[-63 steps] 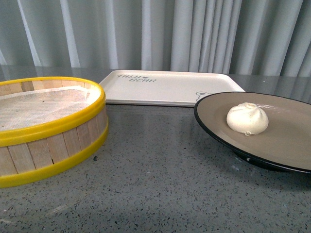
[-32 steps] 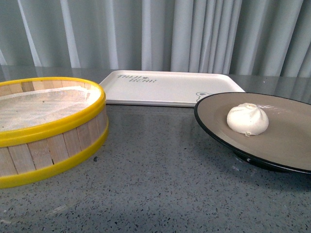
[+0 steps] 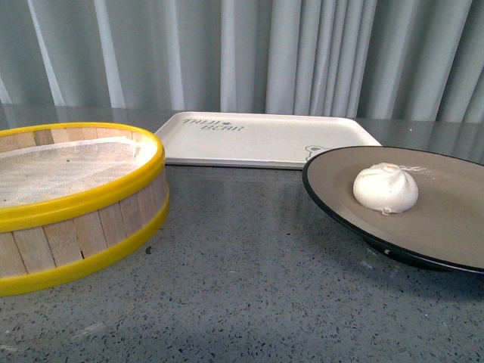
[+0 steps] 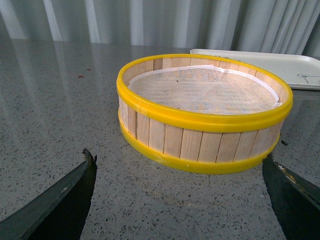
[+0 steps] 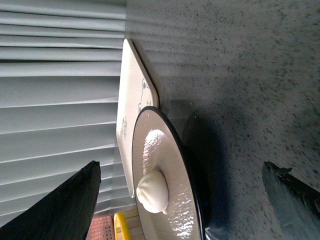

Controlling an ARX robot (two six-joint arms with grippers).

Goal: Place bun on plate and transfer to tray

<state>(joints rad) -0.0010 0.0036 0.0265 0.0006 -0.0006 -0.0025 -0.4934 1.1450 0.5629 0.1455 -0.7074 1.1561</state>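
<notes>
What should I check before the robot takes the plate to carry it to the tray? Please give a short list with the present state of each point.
1. The bun lies on the plate: ok.
2. The part of the tray that shows bears nothing: ok.
3. The right pincer is open and holds nothing: ok.
4. The left pincer is open and holds nothing: ok.
5. The plate stands apart from the basket: ok.
6. The plate's far rim is free of the tray's corner: cannot tell, they overlap in the front view.
</notes>
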